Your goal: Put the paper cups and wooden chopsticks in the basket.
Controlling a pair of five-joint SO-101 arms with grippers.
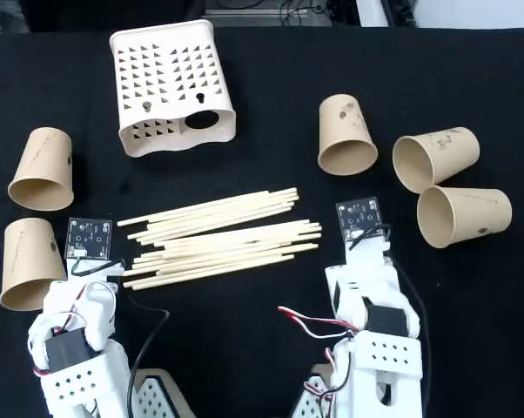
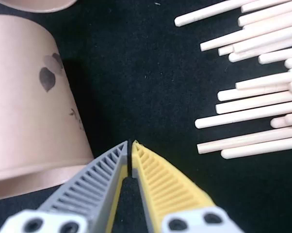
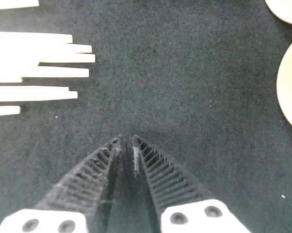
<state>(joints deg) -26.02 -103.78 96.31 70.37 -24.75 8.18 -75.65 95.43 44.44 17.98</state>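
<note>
Five paper cups [image 1: 41, 171] lie on their sides on the black cloth [image 1: 271, 96]: two at the left, three at the right. The nearest left cup [image 2: 29, 97] is just beside the left gripper [image 2: 131, 145].

The wooden chopsticks [image 1: 218, 239] lie in a loose flat bundle mid-table, between the two arms. The white perforated basket [image 1: 171, 87] sits far left of centre with a holed face up. I cannot tell which way its mouth faces.

The left gripper has its jaws together and holds nothing. The right gripper [image 3: 126, 141] has its jaws all but meeting, also on nothing, and rests low over bare cloth near the chopstick ends [image 3: 44, 73].

Handling, as judged:
- **Cups:** light and thin-walled, so they are likely to dent under a hard pinch and to roll if nudged. The best hold is at the rolled rim, with one finger inside the mouth.
- **Chopsticks:** light, stiff and smooth, lying flat on the cloth, so they are prone to roll or slip out. Take a few at a time across the middle.

Writing: the cups carry small dark printed marks, too small to read. No writing is seen on the basket or the chopsticks.
</note>
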